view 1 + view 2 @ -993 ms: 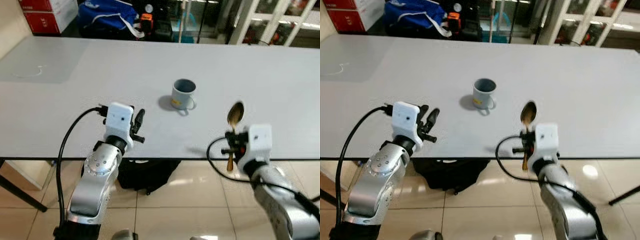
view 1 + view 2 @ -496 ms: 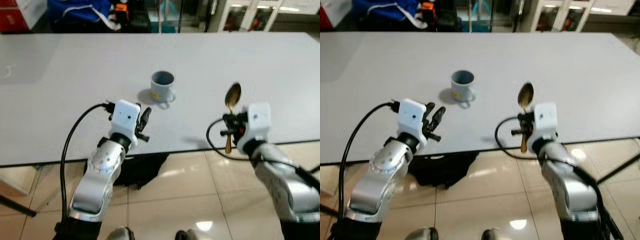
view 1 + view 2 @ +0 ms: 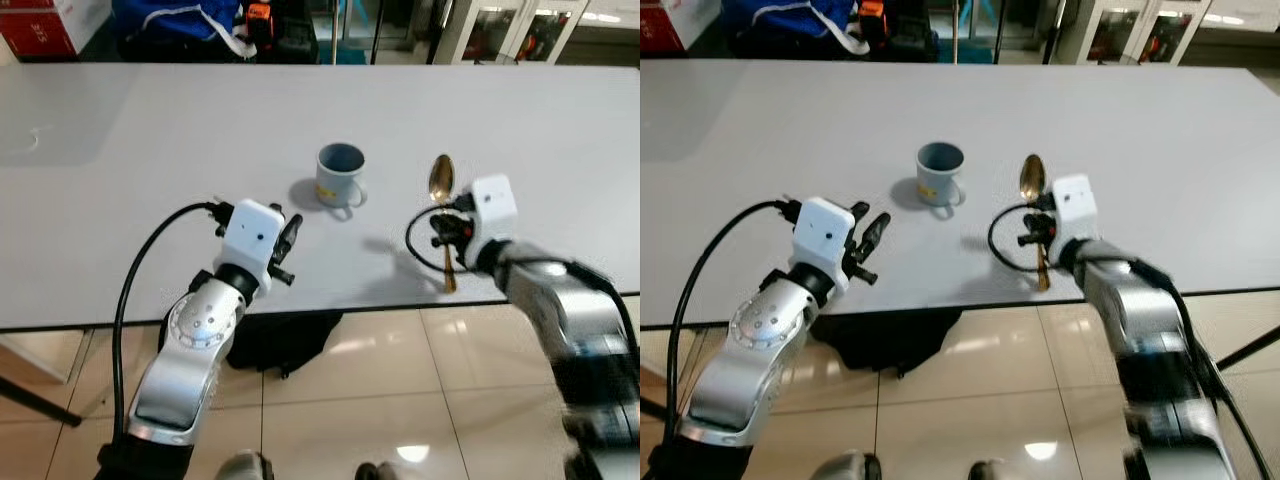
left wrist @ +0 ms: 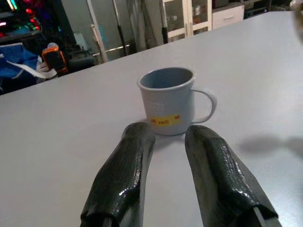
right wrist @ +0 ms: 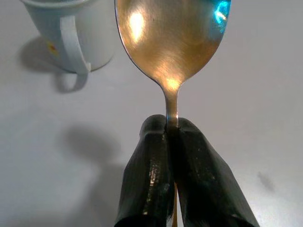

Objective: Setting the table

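Left of the middle, the left gripper (image 3: 285, 250) hangs just above the near edge of the big white table (image 3: 150, 150). Its two black fingers (image 4: 125, 175) are a little apart with nothing between them. They point toward the mug.

In the middle of the table stands a small grey-blue mug (image 3: 339, 176). It is upright, with its handle turned to the right and a little yellow sticker on its side. A soft shadow lies on the table to the left of it. The mug is near both grippers but touches neither.

To the right of the mug is the right gripper (image 3: 447, 228). Its fingers (image 5: 156, 165) are squeezed tight on the handle of a gold spoon (image 3: 441, 180). The spoon is held in the air just beside the mug, with its round bowl pointing away from the robot and its handle end pointing back over the table edge.

Past the far side of the table sit a blue bag (image 3: 175, 20) and a red and white box (image 3: 50, 20).
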Available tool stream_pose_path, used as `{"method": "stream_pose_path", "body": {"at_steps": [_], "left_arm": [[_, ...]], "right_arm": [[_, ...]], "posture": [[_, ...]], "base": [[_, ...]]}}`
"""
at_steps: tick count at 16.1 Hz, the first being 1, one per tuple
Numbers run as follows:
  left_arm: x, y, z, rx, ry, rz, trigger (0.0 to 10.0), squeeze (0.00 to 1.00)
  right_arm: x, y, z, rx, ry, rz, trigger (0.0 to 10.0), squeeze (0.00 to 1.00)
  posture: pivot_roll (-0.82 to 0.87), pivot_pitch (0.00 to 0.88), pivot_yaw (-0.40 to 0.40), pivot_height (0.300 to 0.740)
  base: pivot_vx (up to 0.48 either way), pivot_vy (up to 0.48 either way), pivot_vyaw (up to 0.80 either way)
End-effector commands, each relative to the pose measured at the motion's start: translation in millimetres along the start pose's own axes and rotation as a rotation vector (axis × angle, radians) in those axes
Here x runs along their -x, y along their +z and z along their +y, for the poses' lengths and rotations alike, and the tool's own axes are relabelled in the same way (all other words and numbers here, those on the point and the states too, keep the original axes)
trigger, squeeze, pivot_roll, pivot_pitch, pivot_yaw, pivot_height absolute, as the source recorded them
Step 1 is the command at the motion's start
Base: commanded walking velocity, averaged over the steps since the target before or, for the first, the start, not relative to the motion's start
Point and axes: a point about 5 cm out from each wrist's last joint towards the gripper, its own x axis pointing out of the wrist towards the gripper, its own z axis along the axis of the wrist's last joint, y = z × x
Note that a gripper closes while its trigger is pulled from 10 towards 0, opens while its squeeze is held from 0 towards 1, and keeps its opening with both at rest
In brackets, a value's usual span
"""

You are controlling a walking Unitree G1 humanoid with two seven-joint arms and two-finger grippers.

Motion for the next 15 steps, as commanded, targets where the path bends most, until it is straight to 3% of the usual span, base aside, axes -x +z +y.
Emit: {"method": "stream_pose_path", "body": {"at_steps": [1, 5, 6, 9, 15], "left_arm": [[0.5, 2, -4.8, -0.007, -0.027, -0.005, 10.0, 0.0], [0.4, 2, -11.6, 0.0, -0.069, 0.001, 10.0, 0.0], [0.9, 2, -12.8, -0.005, -0.075, 0.006, 10.0, 0.0], [1.5, -1, -11.3, -0.014, -0.063, 0.025, 10.0, 0.0], [0.2, 1, -7.5, -0.009, -0.026, 0.03, 10.0, 0.0]], "right_arm": [[-1.1, -3, -6.9, -0.008, -0.007, 0.036, 10.0, 0.0], [-24.4, -2, -5.2, 0.017, 0.03, 0.141, 10.0, 0.0], [-29.0, -1, -6.0, 0.023, 0.013, 0.14, 10.0, 0.0], [-43.1, 6, -4.3, -0.089, -0.042, 0.107, 10.0, 0.0], [-54.8, 9, 0.4, -0.141, -0.084, 0.068, 10.0, 0.0]], "posture": [[-0.02, 0.078, -0.029, 0.74], [-0.02, 0.08, -0.036, 0.74], [-0.02, 0.082, -0.037, 0.74], [-0.02, 0.085, -0.032, 0.74], [-0.02, 0.118, -0.03, 0.74]], "base": [[0.0, 0.0, 0.0], [0.0, 0.0, 0.0], [0.0, 0.0, 0.0], [0.0, 0.0, 0.0], [0.0, 0.0, 0.0]]}}
